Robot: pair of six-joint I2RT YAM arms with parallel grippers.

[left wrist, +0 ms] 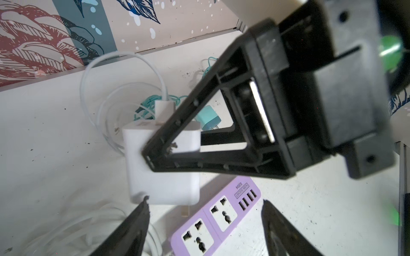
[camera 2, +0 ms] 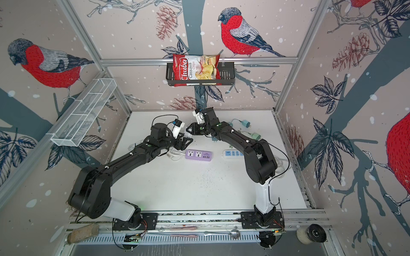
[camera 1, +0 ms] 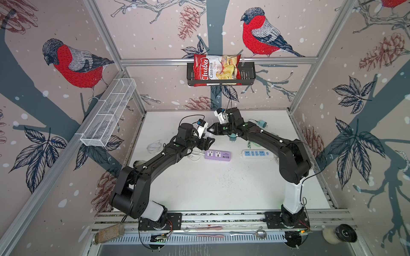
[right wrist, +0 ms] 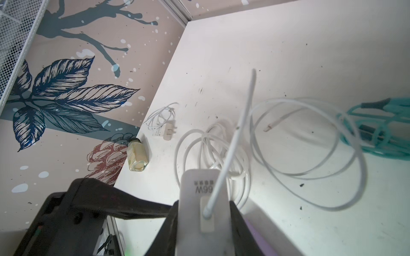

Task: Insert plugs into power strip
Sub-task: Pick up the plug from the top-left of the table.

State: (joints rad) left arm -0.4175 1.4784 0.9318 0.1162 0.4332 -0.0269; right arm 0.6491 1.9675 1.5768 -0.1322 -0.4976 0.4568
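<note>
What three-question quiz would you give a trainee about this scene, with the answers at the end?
1. True or false: the right hand grips a white plug.
2. The left hand is: A open; B shut on a cable; C shut on a plug.
3. How many plugs sit in the purple power strip?
Key: 1 true; 2 A; 3 none.
</note>
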